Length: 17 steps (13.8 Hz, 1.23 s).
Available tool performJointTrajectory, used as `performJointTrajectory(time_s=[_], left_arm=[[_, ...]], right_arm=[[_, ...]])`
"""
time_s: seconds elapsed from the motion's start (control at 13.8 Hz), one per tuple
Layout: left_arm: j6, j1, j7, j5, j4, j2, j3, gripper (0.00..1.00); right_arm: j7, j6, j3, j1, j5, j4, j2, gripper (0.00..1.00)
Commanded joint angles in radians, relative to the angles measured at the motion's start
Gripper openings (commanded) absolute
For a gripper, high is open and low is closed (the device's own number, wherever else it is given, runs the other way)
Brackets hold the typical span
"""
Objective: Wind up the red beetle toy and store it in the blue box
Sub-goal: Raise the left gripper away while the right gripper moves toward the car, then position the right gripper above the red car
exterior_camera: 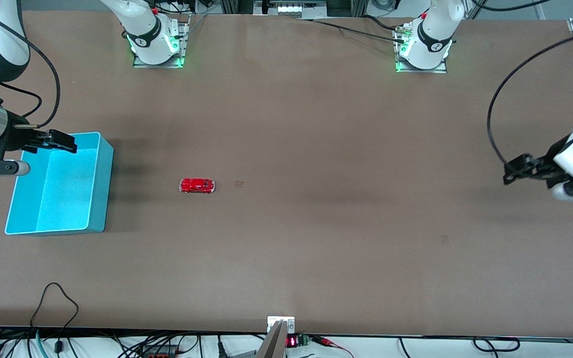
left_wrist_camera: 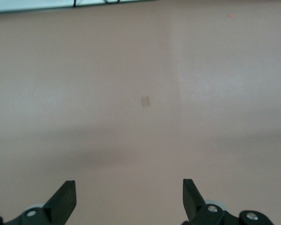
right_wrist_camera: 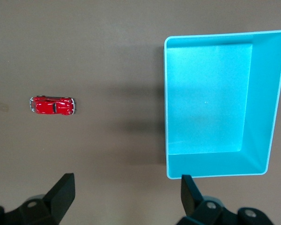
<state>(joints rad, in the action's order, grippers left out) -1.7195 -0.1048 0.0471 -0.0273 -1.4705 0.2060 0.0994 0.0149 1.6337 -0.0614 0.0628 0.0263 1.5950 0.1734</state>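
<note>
The red beetle toy [exterior_camera: 197,185] stands on its wheels on the brown table, near the middle, toward the right arm's end; it also shows in the right wrist view [right_wrist_camera: 52,105]. The blue box [exterior_camera: 98,169] stands empty at the right arm's end of the table, and shows in the right wrist view [right_wrist_camera: 210,61]. My right gripper [exterior_camera: 62,141] is open and empty, held up over the box's rim that lies farthest from the front camera. My left gripper [exterior_camera: 515,169] is open and empty, up over bare table at the left arm's end, well apart from the toy.
A small darker patch [exterior_camera: 239,184] marks the table beside the toy; another [exterior_camera: 444,239] lies toward the left arm's end. Cables [exterior_camera: 52,303] and a clamp [exterior_camera: 280,325] sit along the table's edge nearest the front camera. The arm bases [exterior_camera: 157,44] stand at the table's edge farthest from it.
</note>
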Motion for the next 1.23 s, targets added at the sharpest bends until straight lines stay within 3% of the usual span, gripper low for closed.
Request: performJointTrajectory(time_s=[0.0, 0.29, 0.51, 0.65, 0.8, 1.02, 1.16], left_arm=[[0.058, -0.001, -0.096, 0.026, 0.004, -0.062, -0.007, 1.00], [0.083, -0.001, -0.139, 0.058, -0.019, -0.114, 0.002, 1.00], [0.057, -0.009, -0.132, 0.058, -0.143, -0.187, 0.002, 1.00], [-0.003, -0.009, -0.133, 0.058, -0.207, -0.220, 0.002, 1.00], [-0.008, -0.010, -0.132, 0.058, -0.208, -0.221, -0.004, 1.00], [0.003, -0.016, -0.130, 0.058, -0.192, -0.212, -0.006, 1.00], [-0.002, -0.003, -0.148, 0.044, -0.170, -0.189, 0.006, 1.00]], right_arm=[[0.023, -0.035, -0.006, 0.000, -0.006, -0.010, -0.005, 1.00], [0.014, -0.077, -0.009, 0.005, -0.011, -0.010, -0.003, 1.00], [0.026, -0.068, -0.006, 0.002, -0.069, 0.012, -0.003, 1.00], [0.045, 0.012, -0.011, -0.003, -0.080, 0.112, -0.040, 1.00], [0.069, 0.057, -0.017, -0.005, -0.082, 0.215, -0.064, 1.00], [0.310, 0.205, -0.070, 0.000, -0.078, 0.348, -0.077, 1.00], [0.455, 0.294, -0.157, 0.014, -0.062, 0.423, -0.092, 1.00]])
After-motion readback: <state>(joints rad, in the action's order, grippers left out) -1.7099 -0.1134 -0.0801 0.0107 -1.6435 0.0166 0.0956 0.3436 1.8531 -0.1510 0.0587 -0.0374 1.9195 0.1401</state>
